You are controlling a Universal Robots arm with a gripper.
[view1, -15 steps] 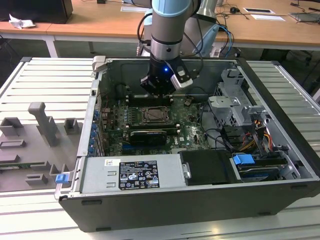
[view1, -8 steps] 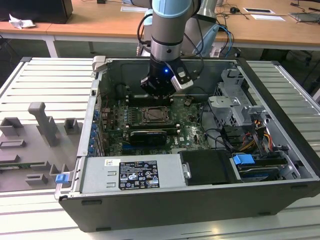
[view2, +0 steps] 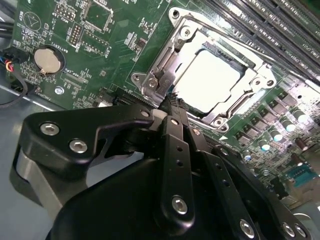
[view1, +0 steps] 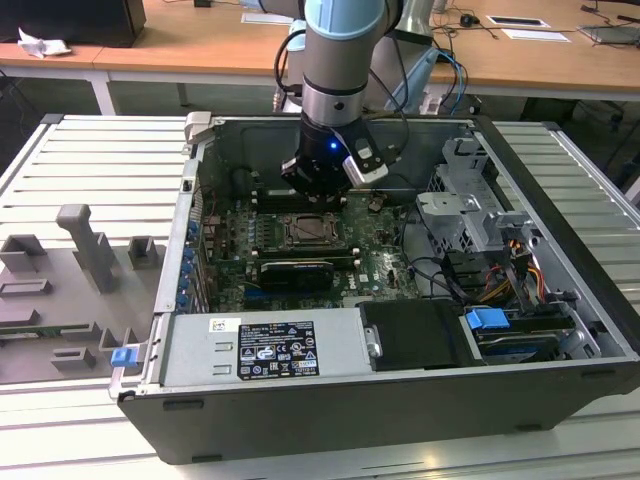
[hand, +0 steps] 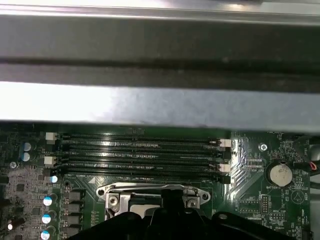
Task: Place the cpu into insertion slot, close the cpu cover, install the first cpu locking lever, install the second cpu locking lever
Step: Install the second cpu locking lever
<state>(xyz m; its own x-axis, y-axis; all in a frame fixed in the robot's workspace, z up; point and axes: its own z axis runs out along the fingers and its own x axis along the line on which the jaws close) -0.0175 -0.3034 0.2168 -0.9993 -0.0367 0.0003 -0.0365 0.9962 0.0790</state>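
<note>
Fingers [view2: 172,106] closed, empty, tips at the slot's [view2: 150,81] edge by the cover [view2: 177,47]. The cpu [view2: 210,82] lies seated beneath the shut cover. I judge a locking lever is beside the fingers; it calls for a steady press. The label [view1: 275,350] print is too small to read.

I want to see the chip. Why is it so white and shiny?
In the second wrist view, light glares off the cpu in the insertion slot, washing its top white; in the exterior view the slot looks dim under the gripper.
</note>
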